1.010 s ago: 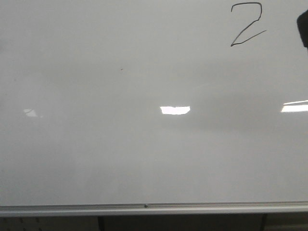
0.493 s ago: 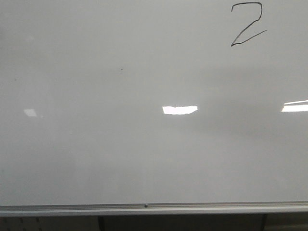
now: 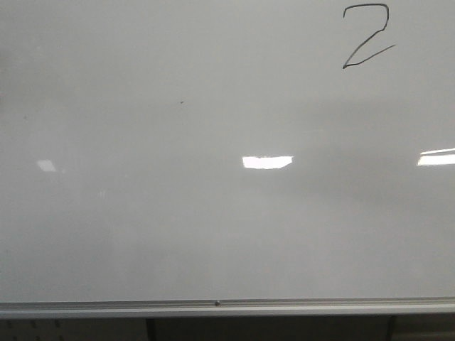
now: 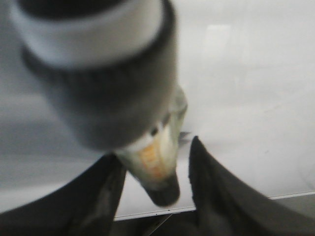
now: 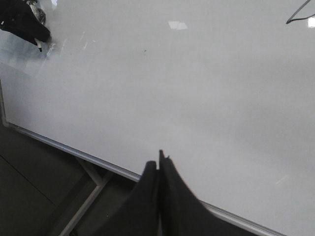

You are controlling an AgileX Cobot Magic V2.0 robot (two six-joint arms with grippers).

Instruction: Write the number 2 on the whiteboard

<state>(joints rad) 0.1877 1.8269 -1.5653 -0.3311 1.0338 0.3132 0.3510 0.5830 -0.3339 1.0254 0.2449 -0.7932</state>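
Whiteboard point(image 3: 213, 213) fills the front view, with the number 2 point(image 3: 366, 35) drawn at its upper right. Left tool point(image 4: 157, 182) clamps a marker point(image 4: 152, 162) between its fingers. Right tool point(image 5: 158, 169) has its fingers pressed together, holding nothing.

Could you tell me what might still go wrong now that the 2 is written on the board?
The left gripper holds a marker close to the whiteboard; a slip could leave a stray mark. The fresh number 2 could smear if an arm brushes it.
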